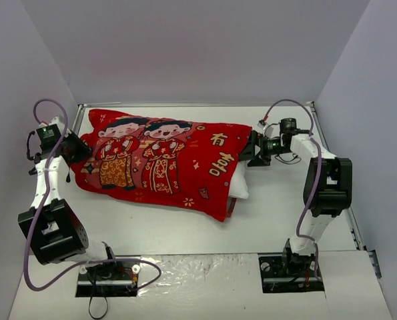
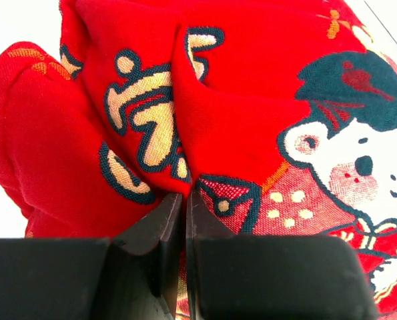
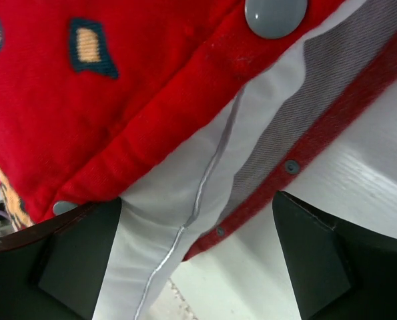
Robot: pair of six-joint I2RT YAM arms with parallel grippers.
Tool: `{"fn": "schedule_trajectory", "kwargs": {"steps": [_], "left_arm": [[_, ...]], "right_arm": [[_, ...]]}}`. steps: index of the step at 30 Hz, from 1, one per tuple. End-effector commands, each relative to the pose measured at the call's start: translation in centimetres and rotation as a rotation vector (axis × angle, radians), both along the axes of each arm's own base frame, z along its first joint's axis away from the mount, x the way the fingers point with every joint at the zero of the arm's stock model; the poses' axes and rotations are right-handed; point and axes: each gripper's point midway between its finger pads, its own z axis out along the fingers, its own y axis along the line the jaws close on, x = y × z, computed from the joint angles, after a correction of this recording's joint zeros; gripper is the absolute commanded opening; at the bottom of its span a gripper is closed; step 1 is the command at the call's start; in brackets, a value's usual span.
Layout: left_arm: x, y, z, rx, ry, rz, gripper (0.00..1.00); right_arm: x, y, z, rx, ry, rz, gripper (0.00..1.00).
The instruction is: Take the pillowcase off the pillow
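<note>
- The pillowcase lies across the white bench, its printed side up, and it covers nearly the whole pillow.
- Only a strip of white cushion shows, poking out of the pillowcase's open end, the end farthest from my left arm.
- My left jaws are at the pillowcase's closed end. They are narrowed almost together, with a ridge of red cloth running down into the slit between them, so I judge they are pinching that fold.
- My right jaws stand wide at the pillowcase's open mouth, holding nothing. The pillow's seamed edge lies in the gap between the two fingers.
- There the upper hem with its grey snap lies on the cushion. The lower flap, grey-lined with a red border, lies under it on the bench.
- As I read it, the step in hand is getting a grip on each part: the cover is gripped at its closed end, but the pillow is not yet held.
- The next move calls for my right jaws to close on white cushion alone, clear of both red hems. Then the arms draw apart along the pillowcase's length.
- The risk is catching the lower flap with the cushion, which would drag cover and pillow together.
</note>
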Motion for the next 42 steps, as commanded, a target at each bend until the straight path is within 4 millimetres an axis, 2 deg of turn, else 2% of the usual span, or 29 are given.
{"fn": "schedule_trajectory", "kwargs": {"steps": [1, 4, 5, 10, 13, 15, 16, 17, 18, 20, 21, 22, 23, 24, 25, 26, 27, 29, 30, 31, 32, 33, 34, 35, 36, 37, 38, 41, 42], "left_arm": [[-0.4, -1.8, 2.1, -0.019, -0.06, -0.034, 0.02], [-0.9, -2.3, 1.7, -0.032, -0.048, -0.039, 0.02], [-1.0, -2.8, 1.6, -0.035, -0.045, -0.047, 0.02], [-1.2, -4.0, 1.2, -0.055, -0.039, -0.057, 0.02], [-1.1, -5.5, 1.1, -0.068, -0.04, -0.076, 0.02], [-1.1, -7.1, 0.7, -0.086, -0.034, -0.094, 0.02], [-1.0, -7.5, 0.8, -0.085, -0.04, -0.096, 0.02], [-1.0, -8.6, 0.6, -0.097, -0.035, -0.109, 0.02], [-1.2, -9.2, 0.2, -0.102, -0.029, -0.117, 0.02], [-1.2, -10.2, -0.1, -0.097, -0.022, -0.128, 0.02], [-1.4, -11.3, -0.3, -0.106, -0.017, -0.147, 0.02], [-1.7, -11.9, -0.7, -0.114, -0.009, -0.157, 0.02], [-2.0, -12.5, -1.0, -0.125, 0.0, -0.161, 0.02], [-2.4, -13.3, -1.2, -0.128, 0.006, -0.18, 0.02], [-3.3, -13.6, -1.6, -0.129, 0.022, -0.186, 0.02], [-3.9, -13.4, -1.9, -0.115, 0.034, -0.18, 0.02], [-4.5, -13.1, -1.8, -0.101, 0.039, -0.174, 0.02], [-6.5, -12.0, -1.5, -0.052, 0.053, -0.14, 0.02], [-7.4, -10.6, -1.7, -0.024, 0.073, -0.085, 0.02], [-8.0, -10.0, -0.7, -0.01, 0.043, -0.057, 0.02], [-8.3, -9.4, -0.5, -0.009, 0.04, -0.024, 0.02], [-8.5, -8.5, 0.4, -0.003, 0.008, 0.015, 0.02], [-8.4, -8.4, 0.9, -0.008, -0.011, 0.028, 0.02], [-8.1, -8.4, 1.6, -0.025, -0.037, 0.038, 0.11], [-7.2, -8.7, 2.5, -0.041, -0.077, 0.025, 0.22], [-6.6, -8.9, 3.1, -0.064, -0.097, 0.024, 0.35], [-5.6, -9.1, 4.7, -0.074, -0.14, 0.01, 0.57], [-1.9, -9.9, 5.9, -0.109, -0.165, -0.048, 0.71], [0.4, -10.0, 6.5, -0.12, -0.161, -0.068, 0.75]], "right_arm": [[-1.8, 2.4, 0.3, 0.097, 0.088, 0.043, 0.94], [-2.8, 4.1, 1.2, 0.23, 0.106, 0.124, 1.0], [-3.3, 4.9, 2.8, 0.33, 0.094, 0.176, 1.0], [-2.5, 6.2, 4.9, 0.427, 0.053, 0.253, 1.0], [-1.9, 7.1, 4.3, 0.423, 0.06, 0.276, 0.99], [-0.8, 7.6, 3.7, 0.409, 0.046, 0.288, 0.96], [-0.3, 7.7, 3.4, 0.399, 0.036, 0.29, 0.86], [0.6, 8.0, 3.8, 0.396, 0.004, 0.302, 0.75], [0.9, 8.0, 3.3, 0.411, 0.019, 0.304, 0.49], [1.7, 7.9, 3.1, 0.409, 0.012, 0.299, 0.23], [2.5, 7.3, 3.0, 0.393, -0.001, 0.28, 0.06], [3.1, 6.7, 2.7, 0.36, -0.042, 0.271, 0.0], [3.6, 6.0, 2.5, 0.337, -0.078, 0.26, 0.0], [4.5, 4.2, 2.8, 0.313, -0.111, 0.219, 0.0], [5.0, 3.2, 2.4, 0.266, -0.127, 0.19, 0.0], [6.0, 0.9, 2.7, 0.216, -0.191, 0.151, 0.0], [6.8, -2.2, 2.4, 0.176, -0.218, 0.084, 0.0], [7.4, -6.4, 1.5, 0.021, -0.286, 0.023, 0.0], [6.7, -9.2, 0.6, -0.024, -0.259, -0.021, 0.0], [6.2, -10.5, 0.0, -0.076, -0.258, -0.022, 0.0], [5.7, -12.1, -1.2, -0.16, -0.287, 0.015, 0.0], [3.9, -13.1, -2.1, -0.182, -0.233, 0.026, 0.0], [3.1, -13.6, -2.9, -0.21, -0.225, 0.044, 0.0], [2.3, -14.3, -3.4, -0.261, -0.239, 0.076, 0.0], [0.7, -14.3, -4.6, -0.275, -0.205, 0.101, 0.0], [0.0, -14.4, -4.7, -0.3, -0.213, 0.119, 0.0], [-0.6, -14.7, -5.3, -0.334, -0.208, 0.139, 0.0], [-2.2, -15.0, -6.5, -0.374, -0.216, 0.199, 0.0], [-2.4, -15.4, -6.8, -0.391, -0.216, 0.209, 0.0]]}}
